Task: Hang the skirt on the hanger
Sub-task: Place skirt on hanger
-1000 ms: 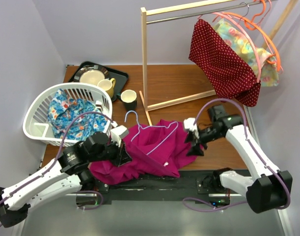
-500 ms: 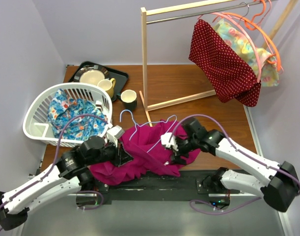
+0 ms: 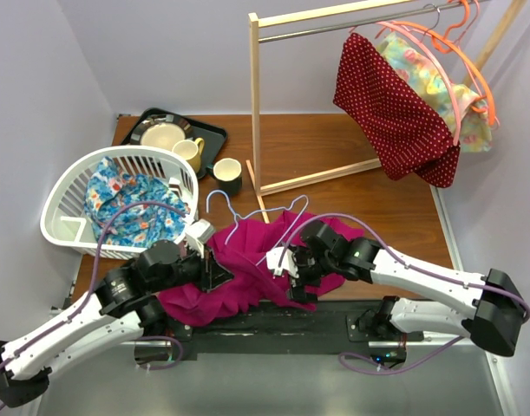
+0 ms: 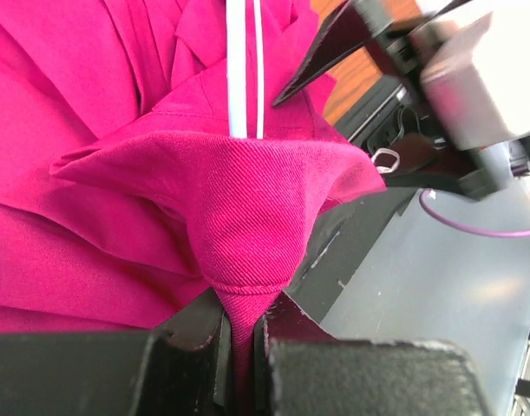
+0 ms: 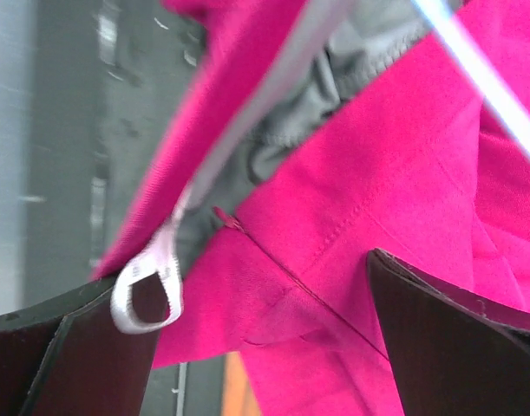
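The skirt, a magenta cloth with a fine twill weave, is seen crumpled in soft folds at the near edge of the wooden table. A thin white wire hanger is laid across its top, the hook turned toward the basket. A rounded fold with a stitched edge is pinched between the closed black fingers of the left gripper. The right gripper is poised over a seamed edge with its jaws spread wide and nothing gripped. A grey lining and a small white ribbon loop are exposed there. A white slatted plastic basket is set to the left, and a wooden rack stands behind.
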Controlling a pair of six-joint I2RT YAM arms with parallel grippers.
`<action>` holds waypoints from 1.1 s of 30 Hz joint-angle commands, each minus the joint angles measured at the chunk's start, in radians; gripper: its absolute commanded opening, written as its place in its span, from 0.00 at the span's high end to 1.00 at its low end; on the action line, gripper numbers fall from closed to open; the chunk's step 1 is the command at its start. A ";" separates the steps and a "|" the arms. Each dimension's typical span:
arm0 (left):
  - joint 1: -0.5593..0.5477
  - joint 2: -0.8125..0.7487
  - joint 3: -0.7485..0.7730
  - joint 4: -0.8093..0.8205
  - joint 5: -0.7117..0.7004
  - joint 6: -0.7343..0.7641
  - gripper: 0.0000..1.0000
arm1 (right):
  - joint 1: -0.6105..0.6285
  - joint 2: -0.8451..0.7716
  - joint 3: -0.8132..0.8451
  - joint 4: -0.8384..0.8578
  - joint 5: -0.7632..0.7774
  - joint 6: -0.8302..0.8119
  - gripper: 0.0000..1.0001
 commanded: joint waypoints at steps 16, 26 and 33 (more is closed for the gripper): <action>-0.001 -0.129 0.090 -0.022 -0.087 0.029 1.00 | -0.110 -0.177 -0.043 0.077 0.490 0.057 0.46; -0.003 -0.102 0.092 0.007 -0.052 0.058 1.00 | -0.288 -0.217 -0.019 0.083 0.441 0.157 0.55; -0.003 -0.115 0.089 0.066 -0.031 0.093 1.00 | -0.440 -0.185 0.056 0.056 0.315 0.239 0.87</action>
